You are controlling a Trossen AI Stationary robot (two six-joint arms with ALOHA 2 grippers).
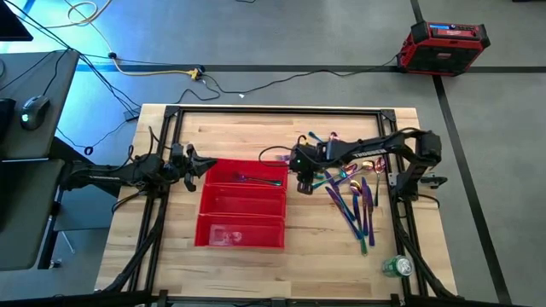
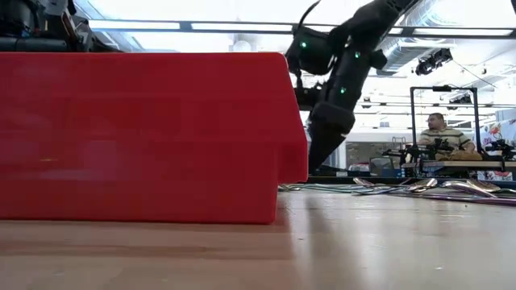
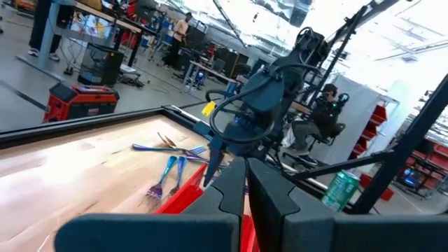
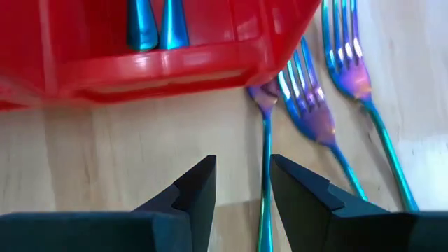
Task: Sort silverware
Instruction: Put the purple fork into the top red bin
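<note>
Wooden surface with a tray, loose cutlery and a can

The pale wooden surface carries a red three-compartment tray just left of centre, resting flat on the boards. From about two to four o'clock, loose iridescent silverware lies scattered directly on the wood, handles fanning toward the near edge, with a few pieces nearer one o'clock. Several forks lie right beside the tray's wall. A green can lies at five o'clock, near the corner.

R gripper jaws apart, low; L gripper jaws closed.
</note>
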